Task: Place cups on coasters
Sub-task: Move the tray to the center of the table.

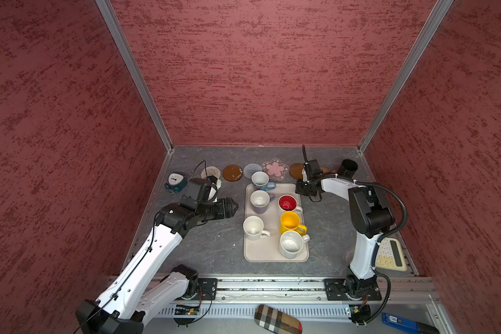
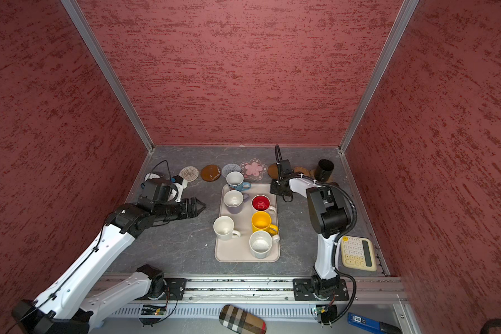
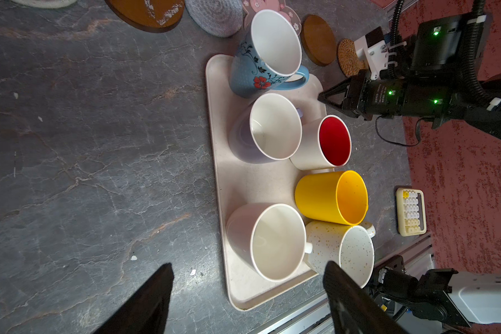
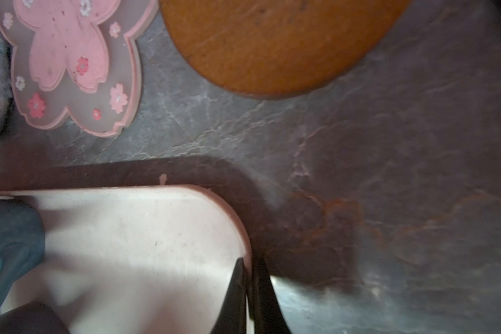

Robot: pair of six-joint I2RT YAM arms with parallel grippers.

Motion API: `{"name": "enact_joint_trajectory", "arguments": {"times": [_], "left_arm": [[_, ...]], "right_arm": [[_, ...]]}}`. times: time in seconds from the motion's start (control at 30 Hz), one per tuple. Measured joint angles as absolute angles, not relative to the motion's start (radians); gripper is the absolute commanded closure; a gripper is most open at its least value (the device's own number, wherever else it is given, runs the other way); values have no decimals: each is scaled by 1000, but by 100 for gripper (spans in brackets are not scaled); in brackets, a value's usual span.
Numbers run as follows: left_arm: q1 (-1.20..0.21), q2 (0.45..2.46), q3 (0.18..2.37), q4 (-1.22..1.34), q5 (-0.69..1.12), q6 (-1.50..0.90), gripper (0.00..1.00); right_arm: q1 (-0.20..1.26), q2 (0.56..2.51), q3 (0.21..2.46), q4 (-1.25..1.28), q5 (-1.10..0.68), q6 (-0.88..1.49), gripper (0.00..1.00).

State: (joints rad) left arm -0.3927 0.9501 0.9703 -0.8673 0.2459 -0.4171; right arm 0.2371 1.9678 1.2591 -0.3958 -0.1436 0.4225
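Showing florals on blue mug, left-wrist cam only.

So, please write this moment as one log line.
left gripper: open, empty, beside tray | right gripper: shut on tray corner | black cup: off tray | flower coaster: bare

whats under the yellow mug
The beige tray; nothing else shows around the base of the yellow mug. The spot directly beneath it is covered.
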Motion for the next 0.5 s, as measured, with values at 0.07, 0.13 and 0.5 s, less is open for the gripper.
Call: {"name": "enact_joint_trajectory", "arguments": {"times": [0.07,0.13,0.5], "left_arm": [[-393,950,970,-867,246,-417,18],[-393,950,970,-867,246,-417,18],[-393,967,971,-867,245,-417,18]], "right_arm": [[220,1961,1248,-393,-140,422,100],[210,1956,1242,-386,-138,423,100],[198,1945,1217,-352,-153,407,79]]}}
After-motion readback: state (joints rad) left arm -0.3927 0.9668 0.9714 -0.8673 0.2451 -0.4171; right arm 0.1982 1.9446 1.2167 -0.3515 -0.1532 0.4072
